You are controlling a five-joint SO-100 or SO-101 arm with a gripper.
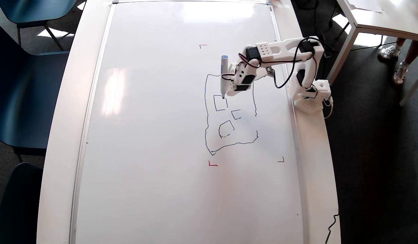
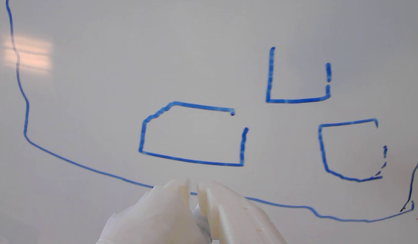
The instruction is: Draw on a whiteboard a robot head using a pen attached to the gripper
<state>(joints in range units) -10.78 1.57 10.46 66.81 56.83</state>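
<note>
Closest in the wrist view, the gripper [image 2: 193, 189] pokes up from the bottom edge with its two white tips pressed nearly together, only a thin slit between them; nothing is seen between the tips there. The overhead view shows the pen [image 1: 224, 76] fixed along the gripper's side, blue cap away from the board, dark tip down at the upper right corner of the upper left small square. Just beyond the gripper lies the robot head [image 1: 229, 115], a wobbly blue outline on the whiteboard [image 1: 154, 135] holding three small boxes, several with open corners. Judging from this, inner features are being drawn, and the next stroke calls for steady tip pressure to close the gaps. Farther from the gripper, red corner marks [image 1: 212, 164] bracket the drawing. No readable writing or brand shows anywhere.
</note>
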